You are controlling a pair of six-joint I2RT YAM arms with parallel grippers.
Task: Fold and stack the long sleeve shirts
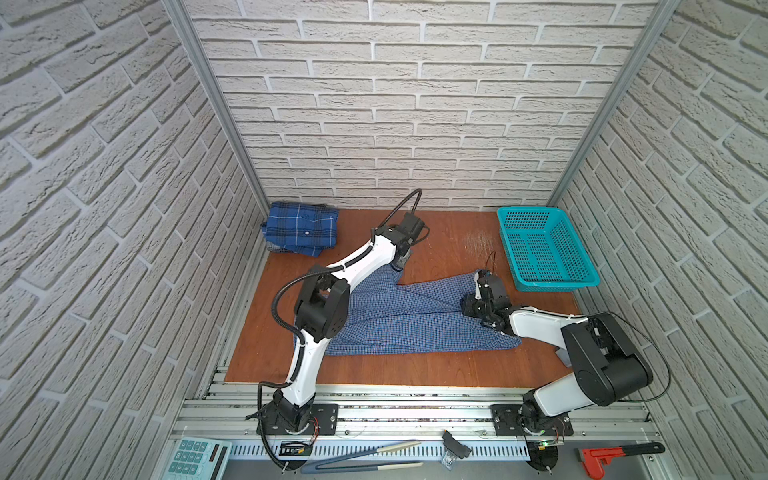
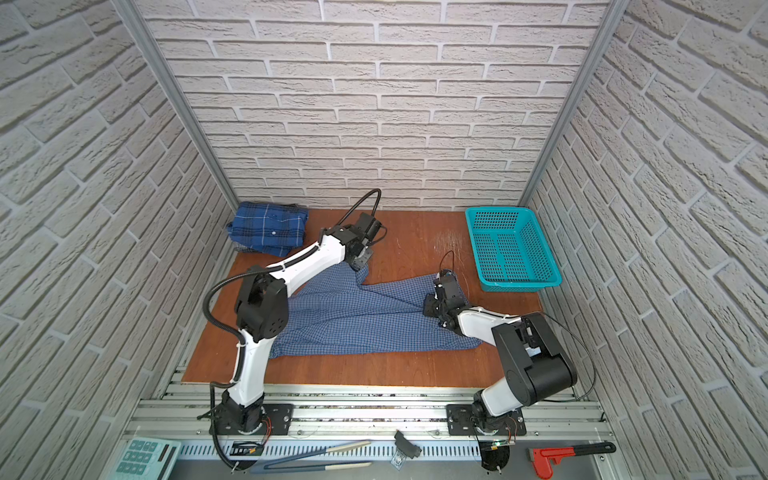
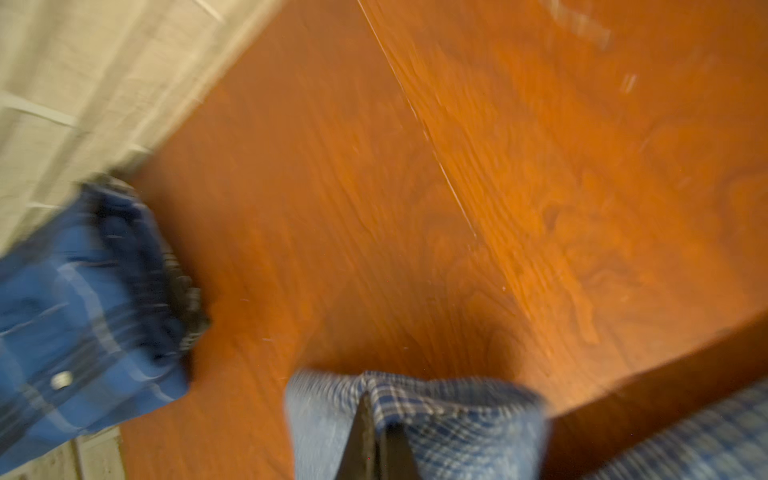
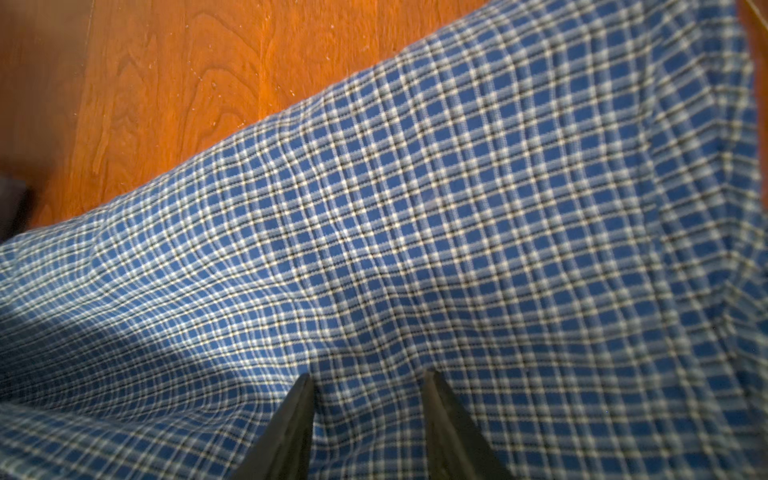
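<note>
1. My left claw (image 3: 372, 409) is pressed together, pinching the far edge of the light check shirt (image 1: 415, 324).
2. My right claw (image 4: 368, 376) is part-spread, tips on the same shirt.
3. Folded plaid shirt (image 1: 301, 228) sits in the far-left corner; bare worktop (image 1: 449, 245) between it and the basket (image 1: 544, 249).

Wooden tabletop (image 1: 449, 249): checked shirt (image 1: 415, 326), folded plaid shirt (image 1: 301, 228), basket (image 1: 557, 285).

I see a teal perforated basket (image 1: 557, 285) at the far right corner of the wooden tabletop (image 1: 449, 237). Past its near edge, on the metal ledge, lie a teal calculator (image 1: 195, 457) at the left, long tongs (image 1: 365, 455) mid-way, and a red pipe wrench (image 1: 611, 455) at the right.
</note>
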